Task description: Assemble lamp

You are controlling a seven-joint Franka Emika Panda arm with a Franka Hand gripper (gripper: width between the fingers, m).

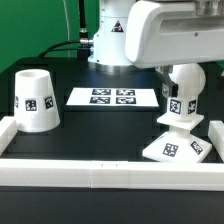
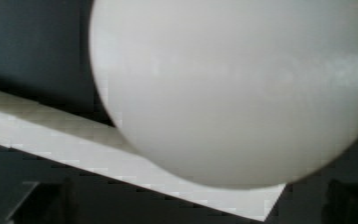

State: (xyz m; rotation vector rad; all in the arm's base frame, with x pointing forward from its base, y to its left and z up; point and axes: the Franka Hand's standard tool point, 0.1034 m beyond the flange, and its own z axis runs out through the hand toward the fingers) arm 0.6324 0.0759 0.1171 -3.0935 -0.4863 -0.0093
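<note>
The rounded white bulb (image 1: pixel 184 95) stands upright on the flat square base (image 1: pixel 174 146) at the exterior view's right, by the front rail. My gripper (image 1: pixel 182 78) hangs over the bulb's top with a dark finger on each side of it. In the wrist view the bulb (image 2: pixel 220 90) fills most of the frame and the base (image 2: pixel 78 135) lies under it. The dark fingertips (image 2: pixel 19 205) stand wide apart at the frame's corners, with a gap to the bulb, so the gripper looks open. The tapered shade (image 1: pixel 36 100) stands alone at the exterior view's left.
The marker board (image 1: pixel 113 97) lies flat at the middle back of the black table. White rails (image 1: pixel 100 172) edge the table along the front and both sides. The arm's base (image 1: pixel 112 40) stands behind the marker board.
</note>
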